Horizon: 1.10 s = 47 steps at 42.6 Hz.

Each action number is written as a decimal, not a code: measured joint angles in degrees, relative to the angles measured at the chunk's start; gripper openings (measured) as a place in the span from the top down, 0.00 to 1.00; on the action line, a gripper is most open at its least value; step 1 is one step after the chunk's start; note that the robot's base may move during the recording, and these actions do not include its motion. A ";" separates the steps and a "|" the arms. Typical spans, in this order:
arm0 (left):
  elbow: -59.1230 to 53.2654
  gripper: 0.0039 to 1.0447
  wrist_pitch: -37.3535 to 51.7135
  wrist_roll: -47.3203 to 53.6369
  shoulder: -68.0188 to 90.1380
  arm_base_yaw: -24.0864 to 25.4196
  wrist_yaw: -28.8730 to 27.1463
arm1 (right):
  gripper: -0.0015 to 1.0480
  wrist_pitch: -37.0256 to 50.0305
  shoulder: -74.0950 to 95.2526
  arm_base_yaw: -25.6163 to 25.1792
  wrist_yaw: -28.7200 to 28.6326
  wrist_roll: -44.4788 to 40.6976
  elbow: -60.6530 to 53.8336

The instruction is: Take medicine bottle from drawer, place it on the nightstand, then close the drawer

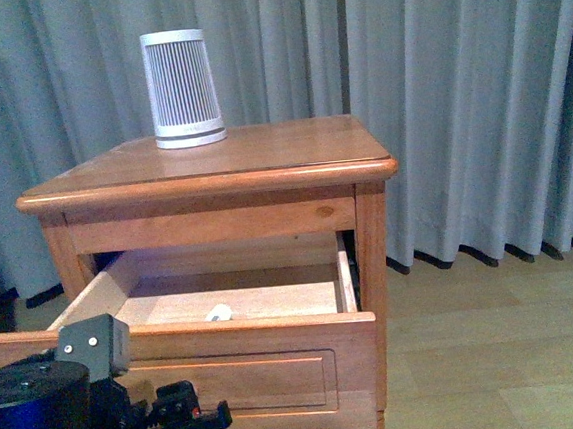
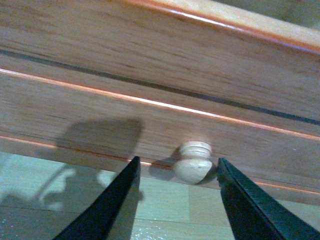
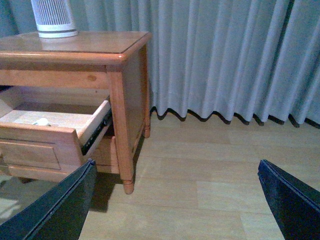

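Observation:
The nightstand [image 1: 261,156] stands before grey curtains, and its upper drawer [image 1: 269,362] is pulled far out. The tiny white medicine bottle [image 1: 218,313] lies on the drawer floor near the front; it also shows in the right wrist view [image 3: 41,121]. My left gripper [image 1: 189,419] is low at the drawer front, open. In the left wrist view its fingers [image 2: 117,200] stand on either side of the round wooden knob [image 2: 194,164] without touching it. My right gripper [image 3: 175,200] is open and empty over the floor, to the right of the nightstand [image 3: 120,55].
A large white tapered cylinder with dark stripes [image 1: 183,88] stands at the back left of the nightstand top. Grey curtains [image 1: 457,99] hang behind. Wood-look floor [image 3: 200,175] lies to the right of the nightstand.

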 joint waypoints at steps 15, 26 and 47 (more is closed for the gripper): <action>-3.19 0.05 -2.08 -0.96 -5.38 0.26 -1.33 | 0.07 0.00 0.00 0.00 0.00 0.00 0.00; -4.92 0.06 -7.61 1.11 -15.87 1.53 1.64 | 0.07 0.00 0.00 0.00 0.00 0.00 0.00; -10.91 0.06 -22.62 8.94 -46.90 3.23 8.20 | 0.07 0.00 0.00 0.00 0.00 0.00 0.00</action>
